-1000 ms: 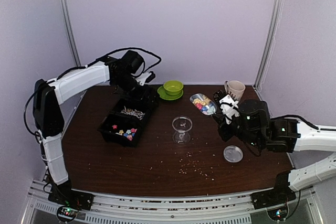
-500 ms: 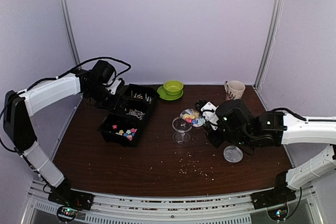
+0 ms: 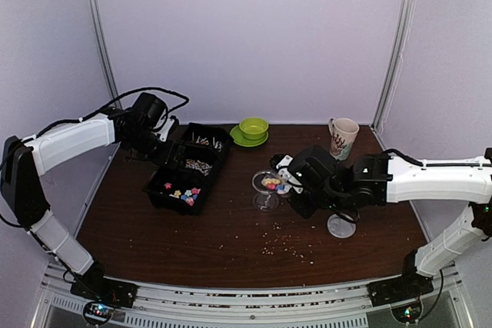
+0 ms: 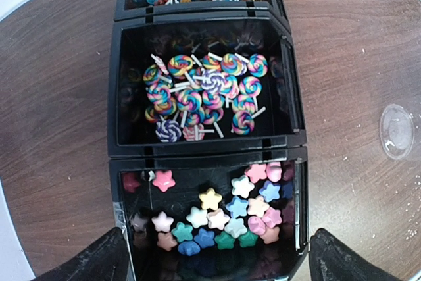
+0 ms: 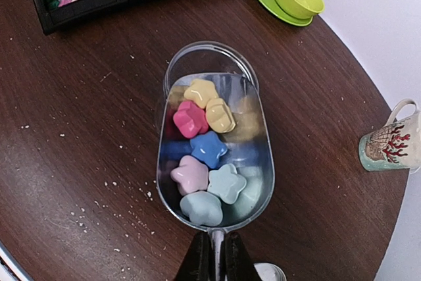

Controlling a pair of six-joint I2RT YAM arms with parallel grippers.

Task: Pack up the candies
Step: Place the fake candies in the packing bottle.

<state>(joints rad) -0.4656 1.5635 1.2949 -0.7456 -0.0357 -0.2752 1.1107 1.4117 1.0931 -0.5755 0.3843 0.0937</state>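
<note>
Tipping a scoopful into the glass is the step in hand, by my reading. The right end effector (image 5: 214, 261) is pinched tight on the thin handle of a clear plastic scoop (image 5: 253, 162), which carries star-shaped pastel candies (image 5: 209, 148) in pink, yellow, blue and pale green. The scoop's front lip lies over the mouth of the clear stemmed glass (image 5: 210, 44). I cannot tell whether lip and rim touch, or whether any candy is already inside the glass. Most of the load sits in the scoop from near the front lip back toward the handle, its front part already over the glass mouth. The next move, as I judge it, is to lift the handle end so the candies slide forward off the lip, holding the lip inside the rim throughout. The glass is stemmed and looks light, so a nudge could topple it. A fast tip could send candies over the rim onto the dark wooden desk (image 3: 192, 228). More of the same candies lie in an end compartment of the black three-compartment tray (image 4: 204, 151), left of the glass. The left end effector (image 4: 220, 261) hangs over that tray, well apart from the glass, with its jaws spread wide and holding nothing. A round clear lid (image 3: 341, 225) lies on the desk to the right of the glass, on its near side, probably for closing afterwards.
</note>
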